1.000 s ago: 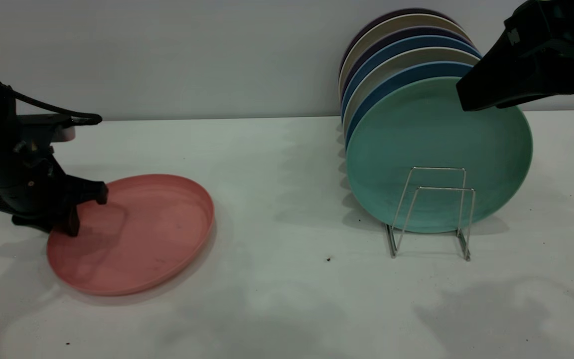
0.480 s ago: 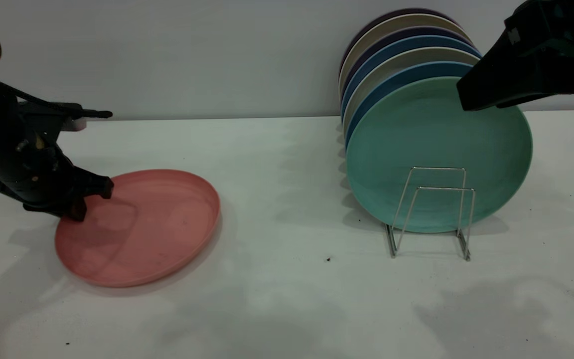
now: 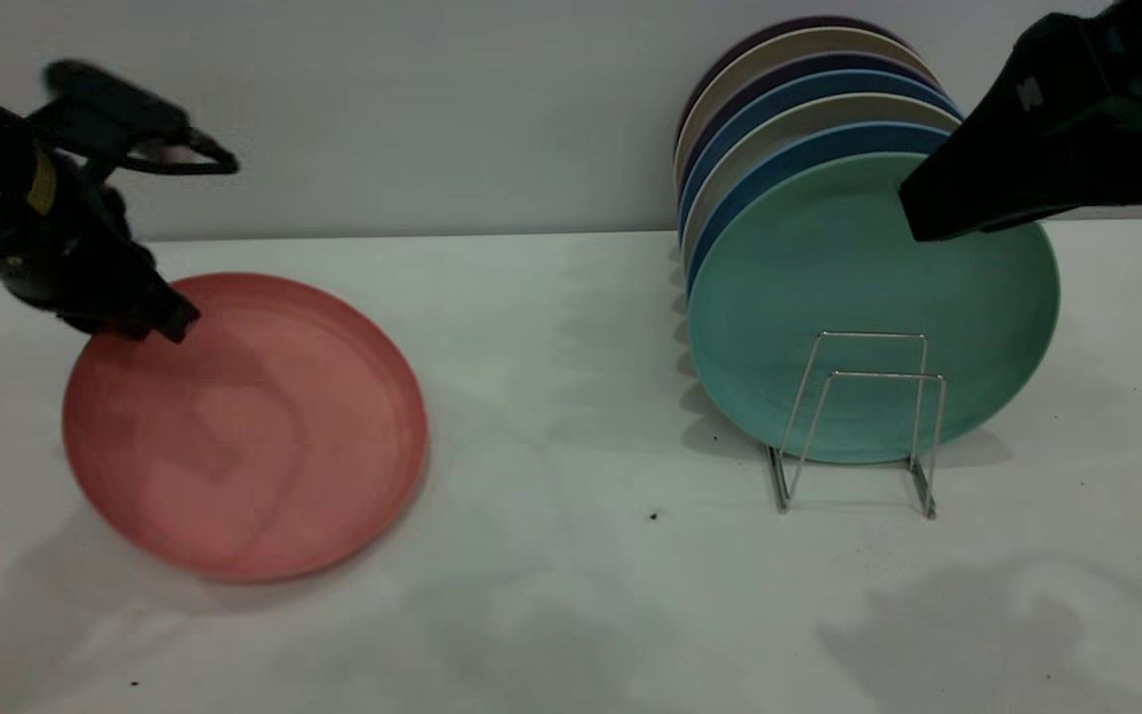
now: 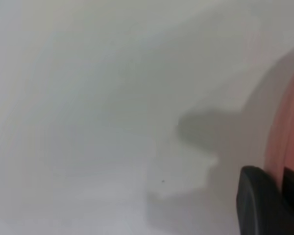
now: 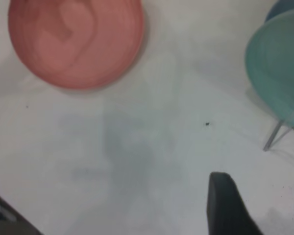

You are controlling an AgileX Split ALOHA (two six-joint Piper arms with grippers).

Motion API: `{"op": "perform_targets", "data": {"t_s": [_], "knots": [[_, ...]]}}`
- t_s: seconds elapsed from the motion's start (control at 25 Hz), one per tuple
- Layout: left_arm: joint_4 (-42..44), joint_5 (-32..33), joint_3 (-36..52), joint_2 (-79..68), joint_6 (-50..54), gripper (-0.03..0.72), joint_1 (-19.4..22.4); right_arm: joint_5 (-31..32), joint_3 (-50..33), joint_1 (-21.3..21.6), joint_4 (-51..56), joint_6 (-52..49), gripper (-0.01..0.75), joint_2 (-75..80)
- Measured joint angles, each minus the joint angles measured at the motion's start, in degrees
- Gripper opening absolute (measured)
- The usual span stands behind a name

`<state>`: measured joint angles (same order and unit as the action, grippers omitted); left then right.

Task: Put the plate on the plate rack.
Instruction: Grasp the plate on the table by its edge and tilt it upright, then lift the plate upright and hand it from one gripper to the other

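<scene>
Plate [image 3: 244,426] tilted, face toward exterior camera, upper left rim clamped in left gripper [image 3: 170,319] jaws, lower edge low over white worktop [image 3: 571,555] at left side. Left wrist view: dark finger [image 4: 259,205] against pink rim. Plate rack [image 3: 858,426] well apart at right, carrying teal-green plate [image 3: 868,288] in front of blue and cream plates; front two wire loops unoccupied. Right gripper [image 5: 257,205] raised above rack at upper right, jaws apart, holding nothing.

The exterior view looks down at the table at a slant; both wrist views look down, sharing the plate [image 3: 244,426].
</scene>
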<state>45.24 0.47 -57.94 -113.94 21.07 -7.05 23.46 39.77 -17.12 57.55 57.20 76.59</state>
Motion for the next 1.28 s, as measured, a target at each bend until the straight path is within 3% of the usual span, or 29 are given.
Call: {"op": "perform_targets", "data": {"t_s": [0.48,0.96,1.28], "knots": [[5.59,0.21,11.8,15.7,-0.48,0.015,-9.76,12.34,5.54,0.0,2.86,7.29,0.362,5.05],[8.63,-3.66,17.44,21.64,-0.54,0.014,-17.6,16.58,8.4,0.0,7.77,17.28,0.365,14.86],[8.81,-6.03,17.55,22.67,-0.54,0.014,-25.26,16.38,8.98,0.0,13.23,24.43,0.471,20.29]]}}
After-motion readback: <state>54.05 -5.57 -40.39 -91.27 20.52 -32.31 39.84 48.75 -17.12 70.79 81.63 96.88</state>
